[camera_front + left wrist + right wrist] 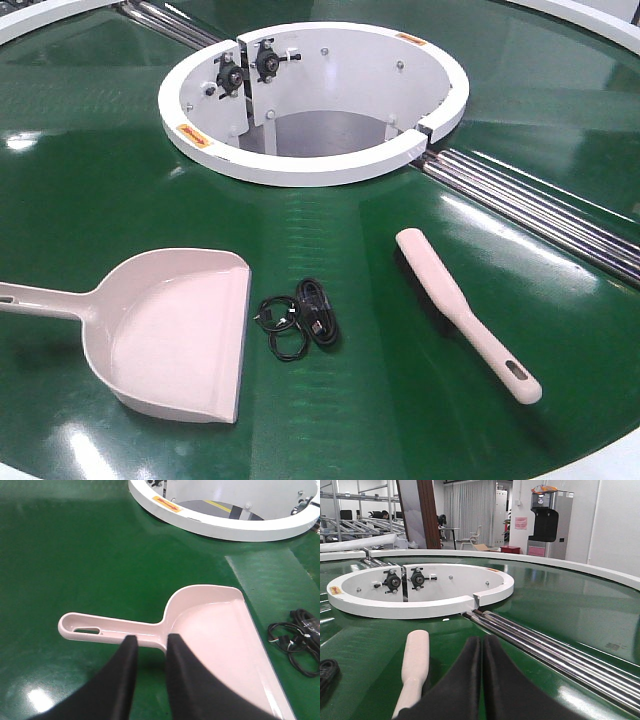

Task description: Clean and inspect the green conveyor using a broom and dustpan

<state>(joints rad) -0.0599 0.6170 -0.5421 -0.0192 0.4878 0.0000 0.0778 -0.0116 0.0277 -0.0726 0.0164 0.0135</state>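
The green conveyor point(90, 190) fills the front view, which shows neither gripper. On it the pale dustpan point(170, 330) lies at the left, mouth to the right, and the slim broom point(460, 305) lies at the right, its slotted handle toward the near edge. In the left wrist view my left gripper point(150, 642) is open, its dark fingers point(127, 660) hovering high over the belt, with the dustpan point(215, 625) handle showing between them. In the right wrist view my right gripper point(481, 641) is shut on nothing, with the broom point(415, 662) lying just to its left.
A coiled black cable point(300, 318) lies between the dustpan and the broom. The white hub point(310, 165) rises behind them, open in its middle. Steel roller seams point(540, 205) run from the hub to the right. The white outer rim point(600, 20) curves round the back.
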